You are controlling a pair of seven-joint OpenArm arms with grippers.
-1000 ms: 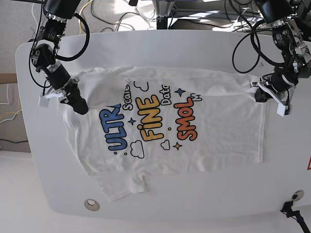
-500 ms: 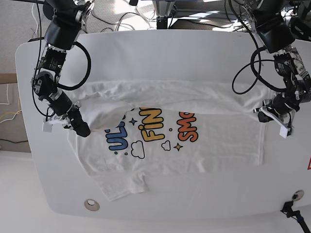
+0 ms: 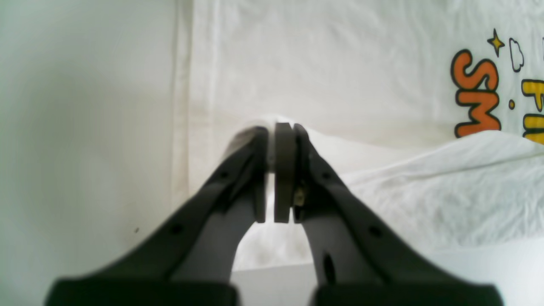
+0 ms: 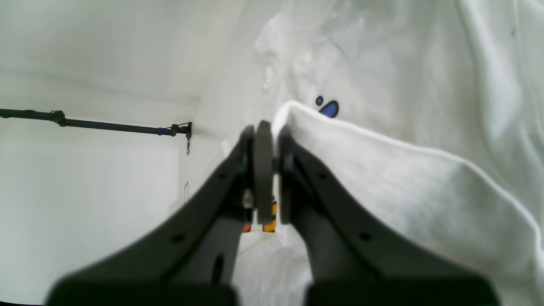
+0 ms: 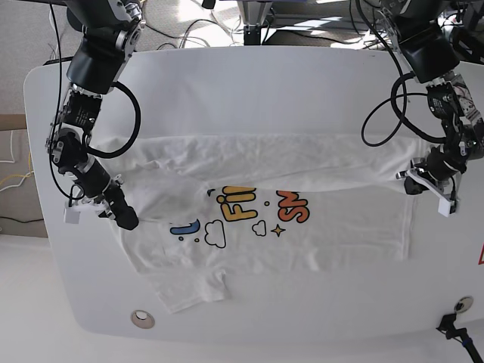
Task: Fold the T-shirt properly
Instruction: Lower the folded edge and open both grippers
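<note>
The white T-shirt [image 5: 302, 162] lies across the white table [image 5: 249, 83], its far long edge folded toward the near side over the coloured print [image 5: 249, 208], which is partly covered. My left gripper [image 5: 412, 184], on the right of the base view, is shut on the folded edge of the T-shirt [image 3: 382, 170], with the orange letters [image 3: 476, 97] beyond. My right gripper [image 5: 123, 215], on the left of the base view, is shut on the other end of that fold [image 4: 382, 178], near a blue print mark [image 4: 329, 108]. A sleeve [image 5: 193, 291] sticks out at the near edge.
Cables [image 5: 204, 19] run behind the table's far edge. A round metal grommet [image 5: 142, 318] sits in the table near the front left. A black clip-like part [image 5: 454, 327] shows at the front right corner. Bare tabletop lies beyond and in front of the shirt.
Both grippers have carried the shirt's far edge toward the near side, laying the fold further over the print; more of the lettering is covered than before.
</note>
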